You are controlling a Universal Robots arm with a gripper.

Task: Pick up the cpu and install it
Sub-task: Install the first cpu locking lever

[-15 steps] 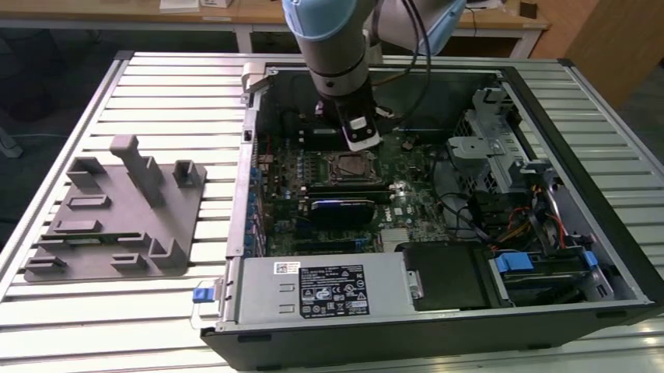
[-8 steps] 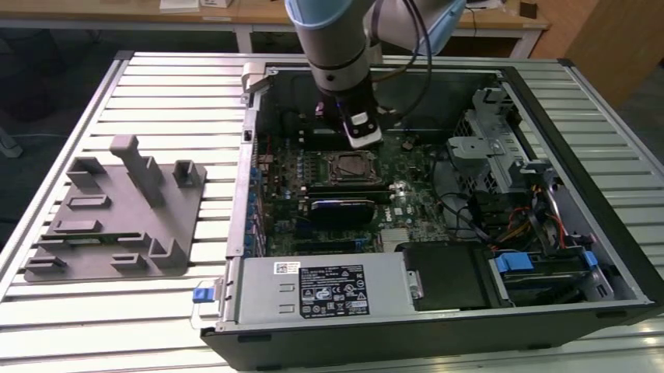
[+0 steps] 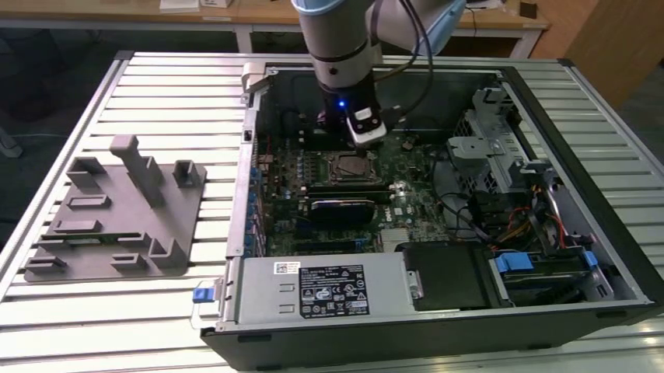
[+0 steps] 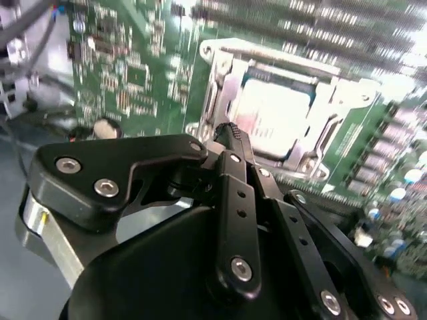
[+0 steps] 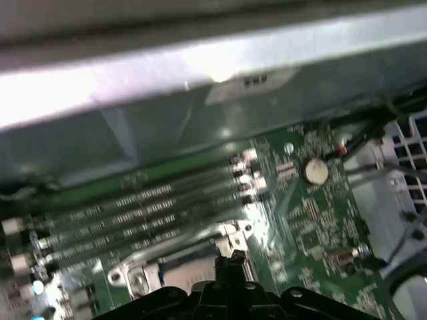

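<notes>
The cpu (image 4: 277,117) lies flat in the motherboard socket (image 4: 220,80), its silver top showing inside the open metal frame. In the exterior view the socket (image 3: 351,165) sits mid-board inside the open computer case (image 3: 581,233). My gripper (image 3: 360,142) hangs just above the board, a little behind the socket. In both wrist views the black fingers (image 4: 230,173) meet at one tip, shut with nothing between them. That tip (image 4: 227,130) stands at the socket's edge, next to the cpu. The first wrist view shows the fingertips (image 5: 230,261) over the socket frame.
A grey tray (image 3: 114,210) with plastic blocks rests on the slatted table at the exterior view's left. Inside the case are a black rectangular component (image 3: 343,208), the power supply (image 3: 311,287), drive bays with cables (image 3: 518,202), memory slots (image 5: 133,213) and a coin battery (image 5: 315,171).
</notes>
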